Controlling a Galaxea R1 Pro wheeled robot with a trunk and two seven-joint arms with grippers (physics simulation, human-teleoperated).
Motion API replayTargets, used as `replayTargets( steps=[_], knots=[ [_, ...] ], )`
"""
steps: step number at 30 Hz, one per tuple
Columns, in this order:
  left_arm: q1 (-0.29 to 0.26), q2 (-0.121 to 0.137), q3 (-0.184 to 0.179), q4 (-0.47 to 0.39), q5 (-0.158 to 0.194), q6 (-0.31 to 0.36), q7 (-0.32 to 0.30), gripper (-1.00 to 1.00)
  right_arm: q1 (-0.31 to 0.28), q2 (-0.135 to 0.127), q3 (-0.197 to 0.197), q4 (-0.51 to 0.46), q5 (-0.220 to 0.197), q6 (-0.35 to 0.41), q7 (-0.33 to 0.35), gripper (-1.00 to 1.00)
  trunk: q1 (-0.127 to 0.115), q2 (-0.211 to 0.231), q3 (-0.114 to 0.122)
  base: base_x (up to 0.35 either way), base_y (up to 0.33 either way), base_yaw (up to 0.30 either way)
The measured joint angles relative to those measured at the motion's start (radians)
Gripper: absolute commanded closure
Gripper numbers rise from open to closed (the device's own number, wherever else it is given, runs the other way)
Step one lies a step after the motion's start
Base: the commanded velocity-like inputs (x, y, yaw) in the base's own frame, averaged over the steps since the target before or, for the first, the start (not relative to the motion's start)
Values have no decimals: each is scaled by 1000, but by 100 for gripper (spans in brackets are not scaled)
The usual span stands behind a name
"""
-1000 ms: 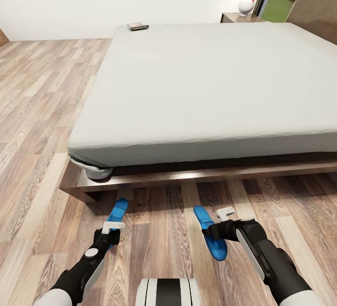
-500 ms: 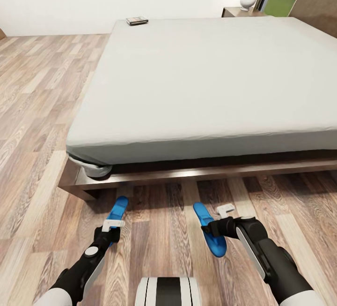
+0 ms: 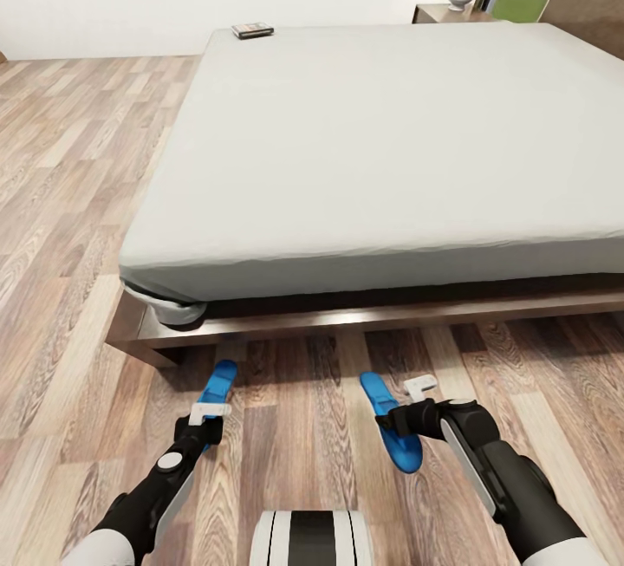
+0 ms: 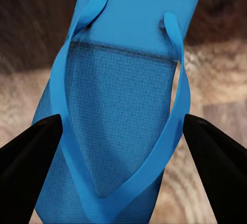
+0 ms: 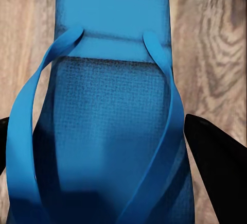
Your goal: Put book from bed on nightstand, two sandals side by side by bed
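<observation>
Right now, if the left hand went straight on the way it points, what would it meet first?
The blue sandal lying on the wood floor: the left hand straddles it with fingers open. How much gap remains is unclear.

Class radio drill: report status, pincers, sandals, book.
Left pincer open, straddling left sandal. Right pincer open, straddling right sandal. Book on bed.

Head camera looks down over the bed (image 3: 381, 141); wrist cameras, seemingly close, share its sandals (image 3: 392, 423).

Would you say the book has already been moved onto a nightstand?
No, the book lies on the far corner of the bed, apart from the nightstand.
</observation>
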Motion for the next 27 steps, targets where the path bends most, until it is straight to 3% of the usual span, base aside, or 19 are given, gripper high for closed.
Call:
replayTargets(
  steps=[14,19,24,27],
  knots=[
    [-13,0,3,2,54,5,1,100,7,-9,-3,-46,-2,-2,0,100,2,-1,-15,0,0,0],
    [-13,0,3,2,58,5,2,100,9,-11,-4,-53,-2,-2,0,100,2,-1,-15,0,0,0],
    [-13,0,3,1,60,5,2,100,9,-11,-4,-54,-2,-2,0,100,4,-2,-35,0,0,0],
    [-13,0,3,1,60,4,3,100,9,-12,-4,-54,-2,-2,0,100,4,-2,-35,0,0,0]
  ],
)
